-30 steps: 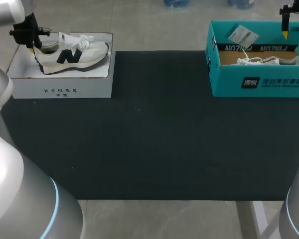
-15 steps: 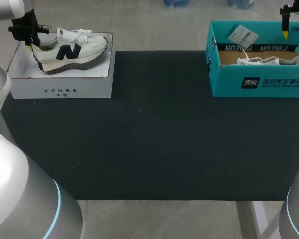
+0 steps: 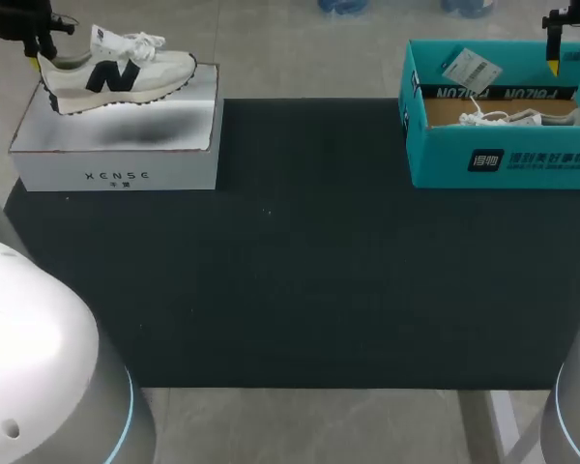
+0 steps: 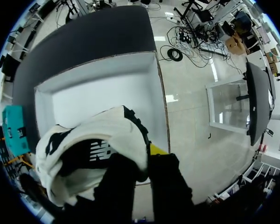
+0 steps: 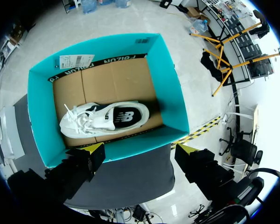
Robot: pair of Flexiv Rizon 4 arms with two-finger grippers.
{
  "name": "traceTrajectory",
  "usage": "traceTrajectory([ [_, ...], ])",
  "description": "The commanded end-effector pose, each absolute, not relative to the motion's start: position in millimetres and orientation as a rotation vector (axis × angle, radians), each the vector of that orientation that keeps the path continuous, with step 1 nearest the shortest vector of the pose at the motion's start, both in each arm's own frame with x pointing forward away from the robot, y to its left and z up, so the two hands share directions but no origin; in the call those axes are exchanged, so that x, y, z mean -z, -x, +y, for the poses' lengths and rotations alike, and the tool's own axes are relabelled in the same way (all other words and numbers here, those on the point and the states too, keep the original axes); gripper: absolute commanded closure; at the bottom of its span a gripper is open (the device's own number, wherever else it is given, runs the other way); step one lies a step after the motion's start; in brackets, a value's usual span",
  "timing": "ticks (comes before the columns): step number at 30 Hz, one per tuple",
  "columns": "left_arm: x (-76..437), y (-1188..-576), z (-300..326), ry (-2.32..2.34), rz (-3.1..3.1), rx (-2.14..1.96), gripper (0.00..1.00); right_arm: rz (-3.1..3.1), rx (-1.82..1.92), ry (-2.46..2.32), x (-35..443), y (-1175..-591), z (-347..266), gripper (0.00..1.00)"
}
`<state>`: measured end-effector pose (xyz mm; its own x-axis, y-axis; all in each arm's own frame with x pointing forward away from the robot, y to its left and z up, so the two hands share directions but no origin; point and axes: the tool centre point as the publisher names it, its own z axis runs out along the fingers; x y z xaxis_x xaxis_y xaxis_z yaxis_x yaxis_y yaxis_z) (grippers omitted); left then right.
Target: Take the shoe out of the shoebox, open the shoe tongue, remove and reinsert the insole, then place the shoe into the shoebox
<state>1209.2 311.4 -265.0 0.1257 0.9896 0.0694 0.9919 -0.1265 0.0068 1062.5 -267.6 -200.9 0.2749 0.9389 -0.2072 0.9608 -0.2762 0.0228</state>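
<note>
Two shoeboxes sit on the dark bench (image 3: 300, 271), a white shoebox (image 3: 116, 164) far left and a teal shoebox (image 3: 503, 159) far right, with two shoes and two grippers. The left gripper (image 3: 34, 56) is clamped on the heel of the shoe (image 3: 116, 70), holding it above the white shoebox, while the right gripper (image 3: 553, 58) hangs spread apart, grasping nothing, over the teal shoebox. The head view shows only the laces and top edge of the second shoe (image 3: 517, 118) past the teal wall, whereas the right wrist view shows it whole on the cardboard floor, and the left wrist view shows the white shoebox's bare inside beneath the shoe.
</note>
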Motion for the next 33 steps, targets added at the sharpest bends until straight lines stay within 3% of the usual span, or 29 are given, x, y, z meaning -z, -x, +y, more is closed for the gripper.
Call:
traceTrajectory([
  [1,198.6,-1161.1,305.7,2.436,-2.111,0.303,1.00,1.795,0.227,-2.391,200.8,-1062.1,-267.7,0.00],
  [16,134.8,-1133.3,297.2,2.565,-2.096,0.539,1.00,1.795,0.227,-2.391,200.8,-1062.1,-267.7,0.00],
  [33,131.4,-1132.0,293.4,2.558,-2.102,0.550,1.00,1.795,0.227,-2.391,200.8,-1062.1,-267.7,0.00],
])
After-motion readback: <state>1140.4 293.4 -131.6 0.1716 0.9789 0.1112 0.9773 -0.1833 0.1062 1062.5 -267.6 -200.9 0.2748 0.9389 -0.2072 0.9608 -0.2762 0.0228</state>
